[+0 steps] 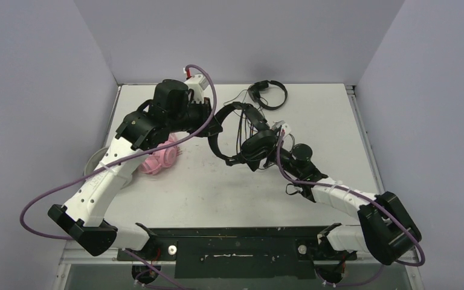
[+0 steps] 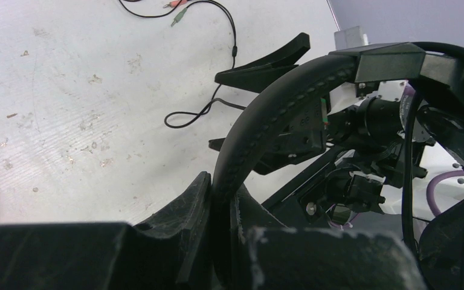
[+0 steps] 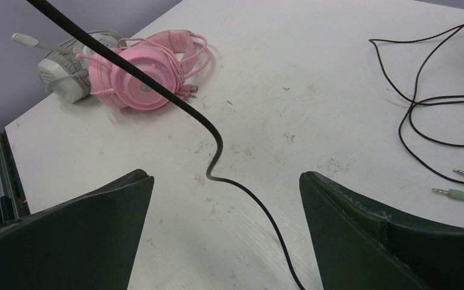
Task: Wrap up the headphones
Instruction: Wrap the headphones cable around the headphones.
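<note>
My left gripper is shut on the padded headband of a black headset and holds it above the table's middle. In the left wrist view the band rises from between my closed fingers. My right gripper is open beside the headset's earcup. In the right wrist view its gripper is wide open, with the black cable hanging between the jaws, touching neither. The pink headset lies at the left, and also shows in the right wrist view. The white-grey headset lies to the left of it. The second black headset lies at the back.
A loose thin black cable with pink and green plugs trails over the table at the back, and also shows in the left wrist view. The left arm covers part of the white-grey headset. Grey walls enclose the table on three sides.
</note>
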Robot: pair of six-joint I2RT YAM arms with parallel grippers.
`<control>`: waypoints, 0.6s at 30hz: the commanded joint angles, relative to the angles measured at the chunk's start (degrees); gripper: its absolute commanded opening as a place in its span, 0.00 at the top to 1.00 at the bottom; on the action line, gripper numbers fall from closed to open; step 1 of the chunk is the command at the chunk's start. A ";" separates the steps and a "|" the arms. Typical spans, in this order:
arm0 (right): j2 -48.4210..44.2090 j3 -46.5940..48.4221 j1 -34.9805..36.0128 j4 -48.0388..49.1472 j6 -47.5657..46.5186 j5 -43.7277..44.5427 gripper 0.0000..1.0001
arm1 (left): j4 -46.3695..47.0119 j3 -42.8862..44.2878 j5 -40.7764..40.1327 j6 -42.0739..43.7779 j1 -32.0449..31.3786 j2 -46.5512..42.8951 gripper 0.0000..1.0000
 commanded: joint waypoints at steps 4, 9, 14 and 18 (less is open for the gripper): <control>11.36 6.14 3.32 15.04 0.11 3.97 0.06 | 4.19 3.51 2.90 -2.75 1.09 -0.38 1.00; 21.90 9.45 3.62 22.57 2.49 3.01 0.17 | 4.46 3.73 2.81 -3.48 1.99 -0.58 1.00; 30.61 9.42 2.90 32.83 8.49 -0.61 0.51 | 7.19 1.99 6.77 -7.49 6.59 -0.63 1.00; 36.82 10.40 4.23 37.72 12.11 -0.98 0.86 | 13.04 -2.70 10.41 -9.80 10.61 -1.89 1.00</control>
